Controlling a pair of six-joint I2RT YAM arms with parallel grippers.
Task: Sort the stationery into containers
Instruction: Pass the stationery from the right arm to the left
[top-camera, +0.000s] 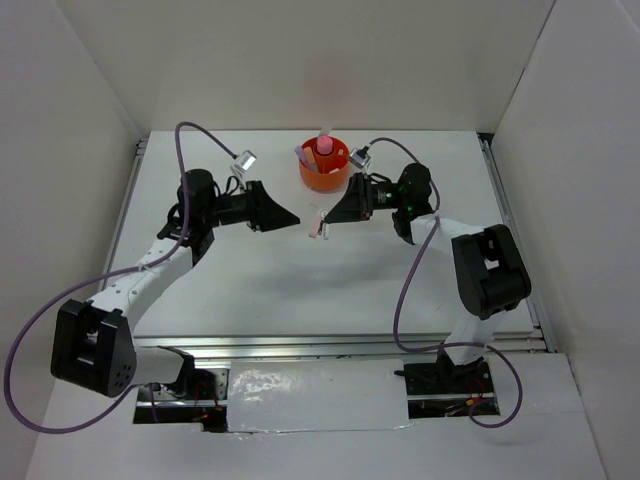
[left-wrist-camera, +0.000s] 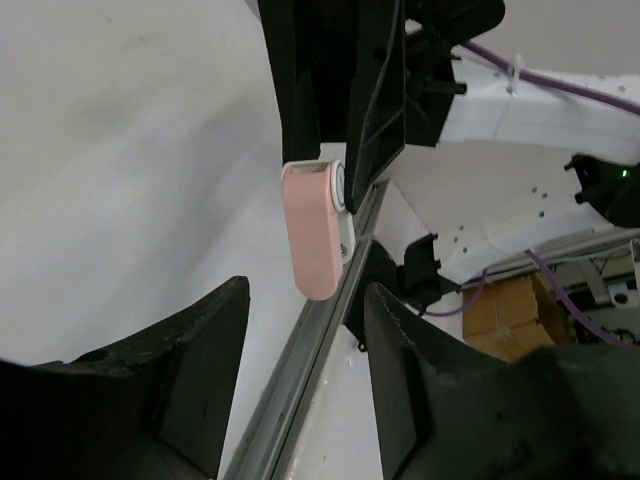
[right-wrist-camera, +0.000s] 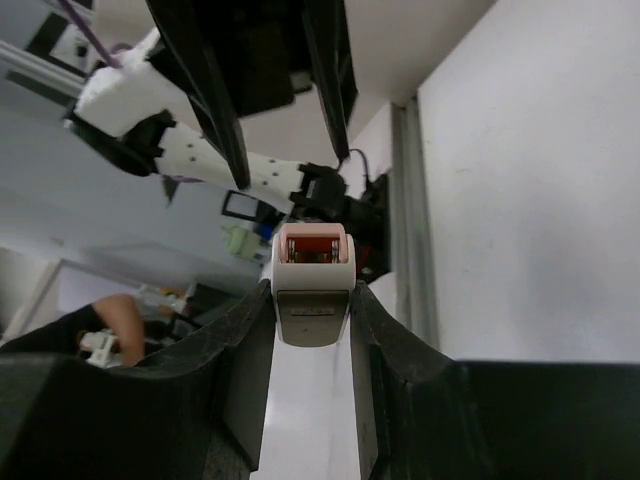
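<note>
The left gripper (top-camera: 292, 220) sits left of the table's centre, its jaws spread and holding nothing, pointed at the right arm. Just off its fingertips and not touching them hangs a small pink-and-white piece (left-wrist-camera: 318, 235), perhaps a mini stapler. Its long axis sticks out past the tips of the right gripper (top-camera: 333, 216), which is clamped on one end. The orange tub (top-camera: 324, 178) stands at the middle of the far edge, beyond both grippers. The right arm is the nearer, but the left looks the likelier to make the drop.
</note>
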